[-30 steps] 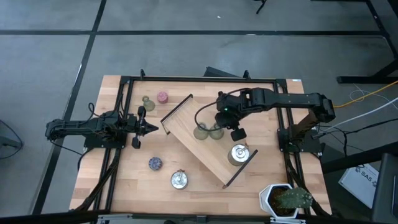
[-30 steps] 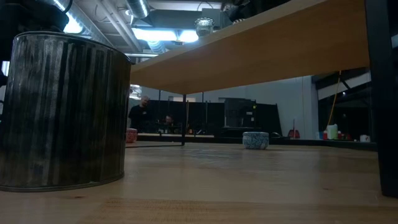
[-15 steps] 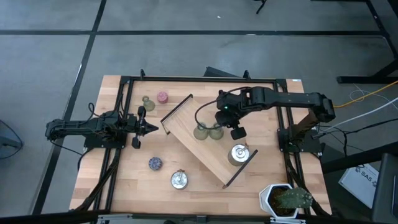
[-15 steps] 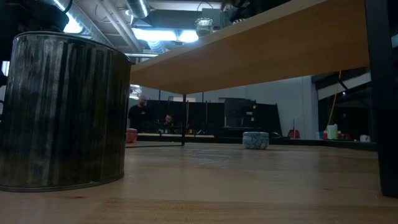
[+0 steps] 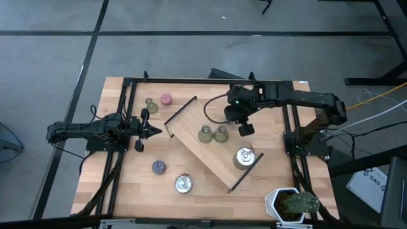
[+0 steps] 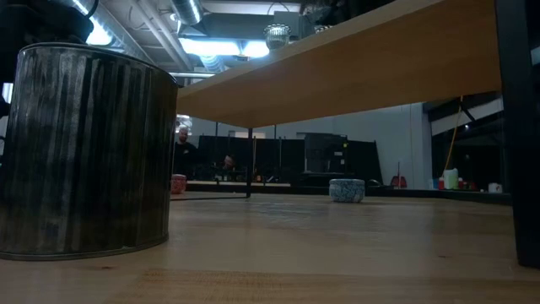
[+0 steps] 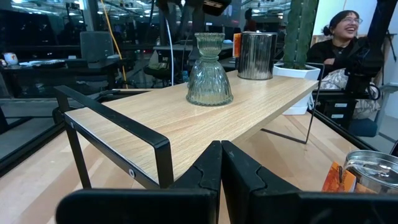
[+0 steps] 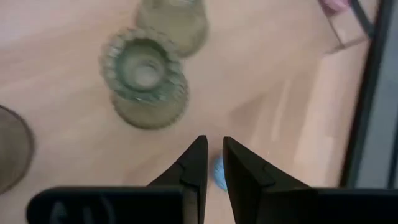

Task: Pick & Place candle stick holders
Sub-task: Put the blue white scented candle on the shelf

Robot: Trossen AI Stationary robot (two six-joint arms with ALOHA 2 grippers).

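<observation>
Two olive-green candle stick holders (image 5: 205,134) (image 5: 220,134) and a silver one (image 5: 243,157) stand on the slanted wooden tray (image 5: 191,127). On the table stand a green holder (image 5: 151,105), a pink one (image 5: 166,99), a blue one (image 5: 158,166) and a silver one (image 5: 184,184). My right gripper (image 5: 245,129) hangs above the tray, just right of the green pair, pointing steeply down. Its fingers (image 8: 196,158) are shut to a narrow slit with something small and blue between them. My left gripper (image 5: 149,130) waits shut and level at the table's left, facing the tray (image 7: 186,124).
A potted plant (image 5: 292,203) stands at the near right corner. The tray rests on black wire legs (image 5: 181,111), raised off the table. Black frame rails (image 5: 203,81) run along the far edge and both sides. A person (image 7: 339,37) sits beyond the table.
My right gripper has risen and drawn back toward the table's far edge, away from the two green holders on the tray, which have stayed standing where they were.
</observation>
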